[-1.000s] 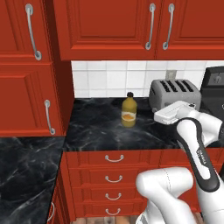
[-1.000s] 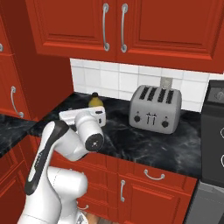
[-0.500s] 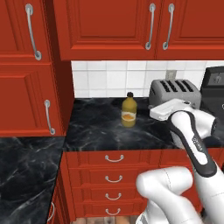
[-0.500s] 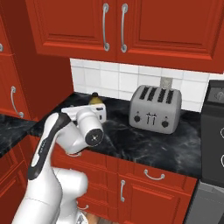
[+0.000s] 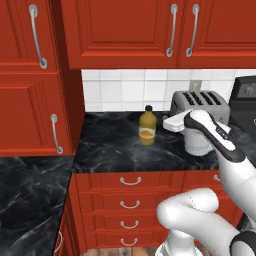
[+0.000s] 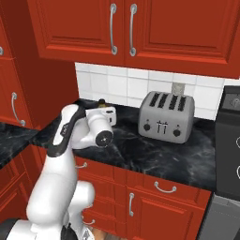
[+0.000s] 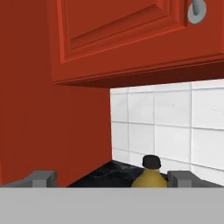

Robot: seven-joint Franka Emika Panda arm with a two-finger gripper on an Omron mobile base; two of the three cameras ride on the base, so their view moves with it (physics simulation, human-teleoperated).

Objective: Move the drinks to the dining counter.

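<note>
1. The juice bottle (image 5: 146,128), amber-orange with a dark cap and a pale label, stands upright on the black marbled worktop (image 5: 115,147), close to the white tiled backsplash (image 5: 125,92).
2. In the left base view the gripper (image 5: 165,121) hangs just to the right of that bottle, at about its shoulder height, with a small gap showing between hand and bottle.
3. In the right base view the gripper (image 6: 111,114) sits over the back of the worktop (image 6: 159,157), and the bottle's cap (image 6: 100,101) peeks up just behind the white hand.
4. In the hand view the two grey fingertips (image 7: 42,178) stand well apart at the bottom, one at either side.
5. The bottle (image 7: 150,176) sits low in that view, between the tips and closer to the right-hand one, farther off than both. Nothing is held; the pincer is spread wide.
6. The silver toaster (image 5: 199,103) stands on the worktop to the right of the arm, its slots facing up, partly covered by the wrist in the left base view.
7. Red wall cabinets (image 5: 150,32) with grey handles hang above, and red drawers (image 5: 131,192) run below the counter edge.
8. A dark appliance (image 5: 246,102) sits at the far right, beyond the toaster.
</note>
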